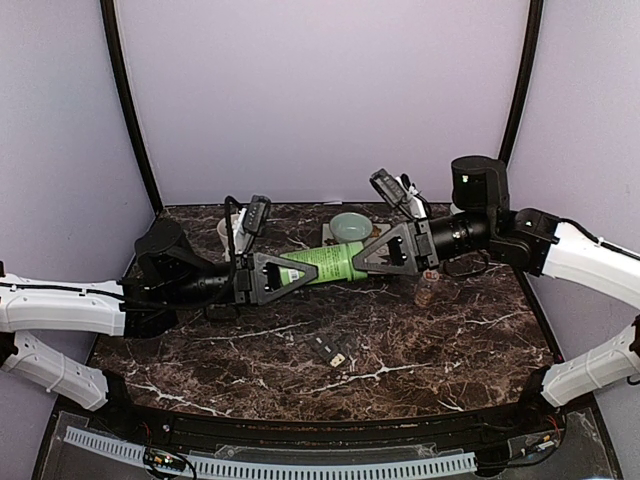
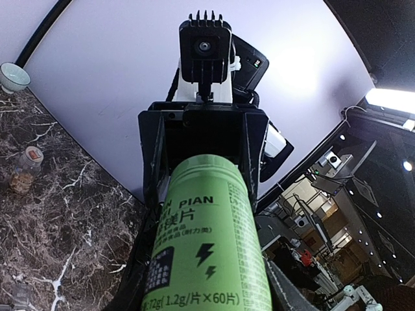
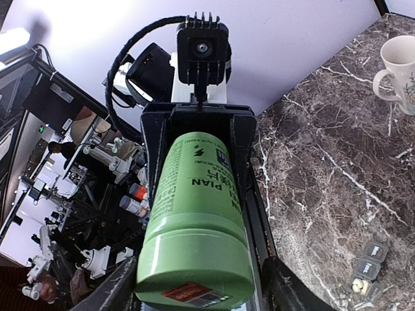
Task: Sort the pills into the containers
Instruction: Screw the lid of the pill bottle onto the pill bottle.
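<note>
A green pill bottle [image 1: 330,264] hangs level above the table, held between both grippers. My left gripper [image 1: 300,272] is shut on its body, seen in the left wrist view [image 2: 207,259]. My right gripper [image 1: 368,257] is shut on its cap end [image 3: 198,259]. The containers, a dark grey strip of three compartments [image 1: 329,350], lie on the table in front of the bottle; they also show in the right wrist view [image 3: 367,268], with pale pieces in one open compartment. A small clear vial of tan-brown pills [image 1: 427,289] stands below my right gripper, also in the left wrist view [image 2: 23,171].
A pale green bowl [image 1: 350,227] sits at the back behind the bottle. A cream mug [image 3: 401,65] stands at the back left [image 1: 226,231]. The dark marble table [image 1: 450,360] ends in a black frame.
</note>
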`<state>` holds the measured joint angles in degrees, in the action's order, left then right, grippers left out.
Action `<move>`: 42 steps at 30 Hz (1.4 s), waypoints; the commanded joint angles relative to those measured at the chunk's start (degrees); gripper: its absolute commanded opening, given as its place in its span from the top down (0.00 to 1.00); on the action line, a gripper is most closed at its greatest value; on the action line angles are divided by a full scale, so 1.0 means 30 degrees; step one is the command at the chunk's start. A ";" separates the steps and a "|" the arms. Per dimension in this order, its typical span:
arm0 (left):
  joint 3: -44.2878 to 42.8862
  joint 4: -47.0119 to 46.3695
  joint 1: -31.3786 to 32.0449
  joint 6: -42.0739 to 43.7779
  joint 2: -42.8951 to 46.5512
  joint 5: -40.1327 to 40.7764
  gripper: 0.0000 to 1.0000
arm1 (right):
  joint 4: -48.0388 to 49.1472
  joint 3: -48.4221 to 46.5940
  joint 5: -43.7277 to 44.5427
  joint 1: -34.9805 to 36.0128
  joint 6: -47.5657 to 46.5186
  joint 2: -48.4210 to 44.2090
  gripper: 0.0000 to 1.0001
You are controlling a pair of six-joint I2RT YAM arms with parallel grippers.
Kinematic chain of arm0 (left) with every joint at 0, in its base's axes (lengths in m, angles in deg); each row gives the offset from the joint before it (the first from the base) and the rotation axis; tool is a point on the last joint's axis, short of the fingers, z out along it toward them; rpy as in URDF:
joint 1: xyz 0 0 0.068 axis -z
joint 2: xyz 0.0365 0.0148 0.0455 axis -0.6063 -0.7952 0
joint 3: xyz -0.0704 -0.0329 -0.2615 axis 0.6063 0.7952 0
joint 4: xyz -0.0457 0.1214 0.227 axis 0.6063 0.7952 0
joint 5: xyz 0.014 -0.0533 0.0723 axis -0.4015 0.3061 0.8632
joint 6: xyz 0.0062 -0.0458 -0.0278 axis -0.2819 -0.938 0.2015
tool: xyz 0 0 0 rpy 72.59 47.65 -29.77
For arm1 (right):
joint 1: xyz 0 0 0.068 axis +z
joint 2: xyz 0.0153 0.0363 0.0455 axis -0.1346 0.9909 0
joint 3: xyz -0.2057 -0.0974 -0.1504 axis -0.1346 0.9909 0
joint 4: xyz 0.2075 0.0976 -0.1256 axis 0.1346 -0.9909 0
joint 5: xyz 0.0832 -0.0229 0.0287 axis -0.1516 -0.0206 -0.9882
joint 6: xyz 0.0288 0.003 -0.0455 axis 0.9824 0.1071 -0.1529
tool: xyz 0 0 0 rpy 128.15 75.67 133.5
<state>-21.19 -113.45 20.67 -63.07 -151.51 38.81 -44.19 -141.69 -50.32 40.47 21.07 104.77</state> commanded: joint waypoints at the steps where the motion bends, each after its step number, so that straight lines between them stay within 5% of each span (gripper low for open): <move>1: -0.0618 -0.1080 -0.0114 -0.0088 0.0131 -0.0374 1.00 | 0.1023 0.0127 -0.0441 -0.0102 0.0236 0.0060 0.42; 10: -0.0795 -0.1161 -0.0143 -0.0151 -0.0227 -0.0675 1.00 | 0.1022 -0.0063 -0.0763 -0.0077 0.0366 0.0208 0.70; 21: -0.1706 -0.0830 -0.0172 0.0414 -0.1041 -0.1254 1.00 | -0.0731 -0.0774 0.0443 0.0351 -0.0567 0.0372 0.77; 42: -0.2472 0.0078 -0.0114 0.4318 -0.1294 -0.0534 1.00 | -0.0440 -0.0595 0.0564 0.0336 0.6664 0.2070 0.87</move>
<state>-25.04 -110.74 18.64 -56.05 -154.77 35.69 -47.08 -143.50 -50.40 39.29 33.75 106.41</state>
